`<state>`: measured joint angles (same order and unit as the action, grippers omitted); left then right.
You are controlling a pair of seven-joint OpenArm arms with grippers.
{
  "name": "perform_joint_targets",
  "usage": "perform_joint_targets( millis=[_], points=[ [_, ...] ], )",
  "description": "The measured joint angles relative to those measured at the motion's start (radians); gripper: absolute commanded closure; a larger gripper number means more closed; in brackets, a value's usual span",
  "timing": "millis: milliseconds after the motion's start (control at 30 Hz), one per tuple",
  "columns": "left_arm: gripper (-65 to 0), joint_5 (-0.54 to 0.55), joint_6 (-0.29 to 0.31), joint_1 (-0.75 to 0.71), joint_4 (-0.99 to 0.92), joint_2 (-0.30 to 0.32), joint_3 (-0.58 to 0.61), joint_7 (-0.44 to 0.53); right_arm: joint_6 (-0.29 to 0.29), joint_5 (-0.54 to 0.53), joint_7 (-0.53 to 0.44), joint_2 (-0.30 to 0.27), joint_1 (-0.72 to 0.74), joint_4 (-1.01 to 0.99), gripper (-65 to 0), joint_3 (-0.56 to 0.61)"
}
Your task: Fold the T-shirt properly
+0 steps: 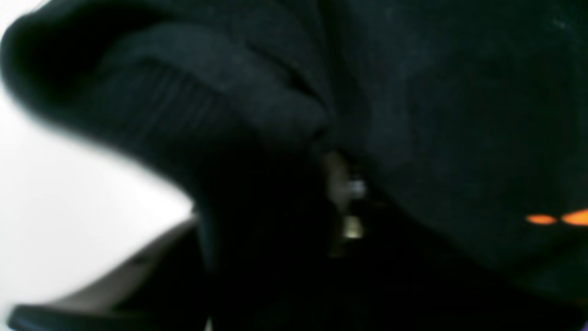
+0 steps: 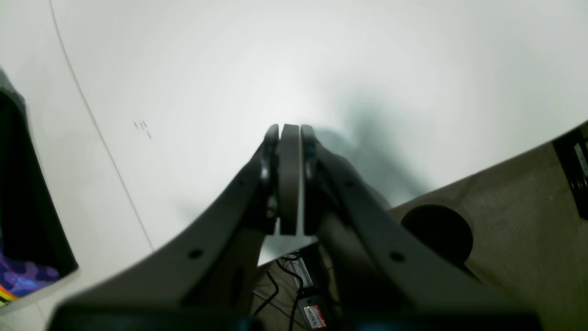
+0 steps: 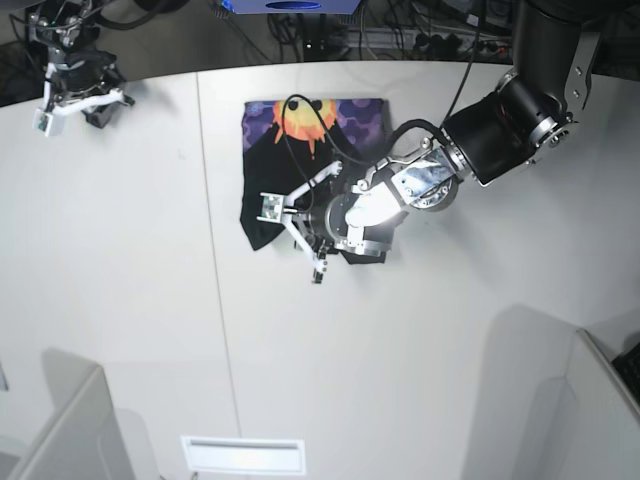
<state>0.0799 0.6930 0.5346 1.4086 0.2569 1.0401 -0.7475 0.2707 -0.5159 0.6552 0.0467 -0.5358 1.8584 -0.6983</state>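
T-shirt (image 3: 300, 150): black, folded into a bundle on the white table (image 3: 420, 350), sun print facing up at its far end.
Left gripper (image 3: 292, 235): low over the T-shirt's near edge, fingers parted, black cloth bunched between them.
Right gripper (image 2: 289, 138): well away from the T-shirt, pressed together, empty.

The right gripper (image 2: 289, 138) hangs above the white table (image 2: 321, 69) with its jaws pressed together and nothing between them. Left of the gripper, at the frame's edge, lies part of the T-shirt (image 2: 23, 220), black with a purple patch. Right of the gripper, the tabletop ends at a tan floor (image 2: 514, 220).
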Motion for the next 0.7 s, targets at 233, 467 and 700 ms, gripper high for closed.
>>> perform_joint_targets(
  millis=[233,467,700],
  points=[
    [-50.2,0.001,0.013,0.013,0.015,-0.008,-0.190,-0.008,0.000,0.000,0.001,-0.005,0.000,0.000,0.0,0.000],
    [-45.1,-0.002,0.011,-0.135,0.232,-0.034,-0.575,-0.002,0.060,-0.001,0.003,-0.033,-0.009,0.000,0.0,0.071],
    [0.0,-0.105,0.011,-0.507,0.560,0.067,-0.869,-0.003,0.133,0.003,-0.001,-0.042,-0.008,0.006,0.0,0.074]
  ],
)
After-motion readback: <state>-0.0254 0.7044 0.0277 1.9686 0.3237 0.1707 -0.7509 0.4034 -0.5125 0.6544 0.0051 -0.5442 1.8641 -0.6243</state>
